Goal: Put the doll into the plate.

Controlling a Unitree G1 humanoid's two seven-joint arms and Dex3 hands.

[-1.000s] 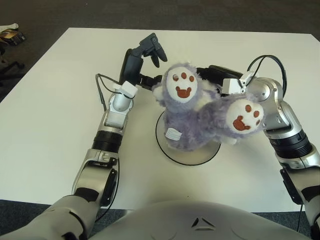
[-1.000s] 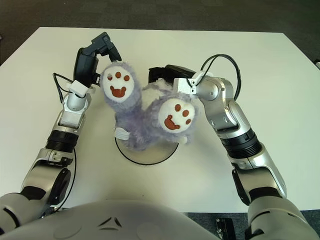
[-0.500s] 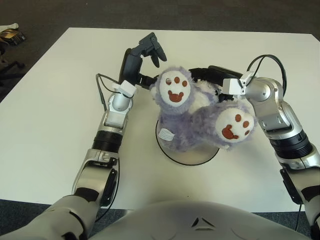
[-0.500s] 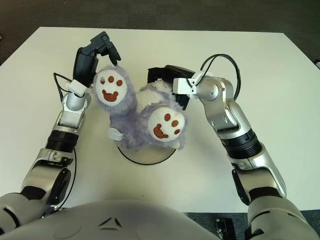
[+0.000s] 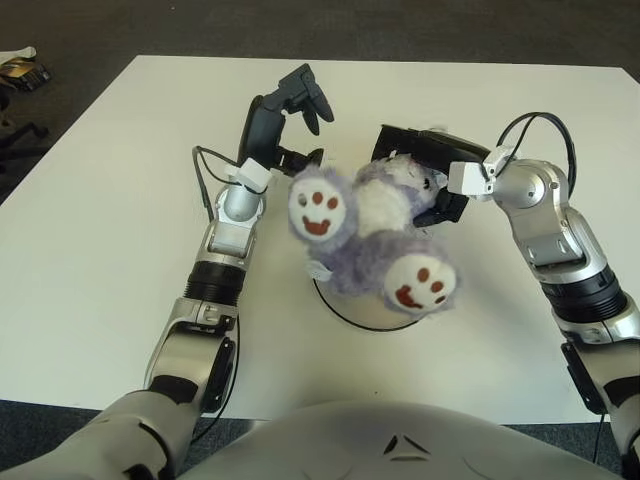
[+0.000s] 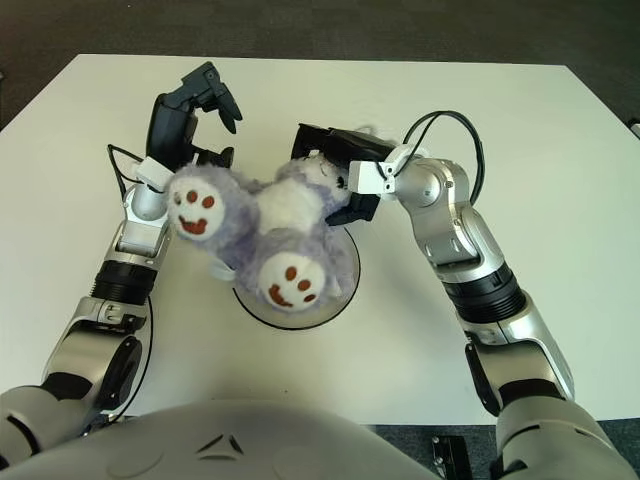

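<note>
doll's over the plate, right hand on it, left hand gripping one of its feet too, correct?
Not quite. In the left eye view the left hand is open and clear of the doll, above its foot, gripping nothing. The rest holds: the doll is over the plate with the right hand on it.

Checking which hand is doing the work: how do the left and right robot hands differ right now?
The right robot hand is opening around the doll above the plate; the left robot hand holds nothing, fingers spread. The right touches the doll's far end; the left stands just beside it. Both are dark and over the table.
</note>
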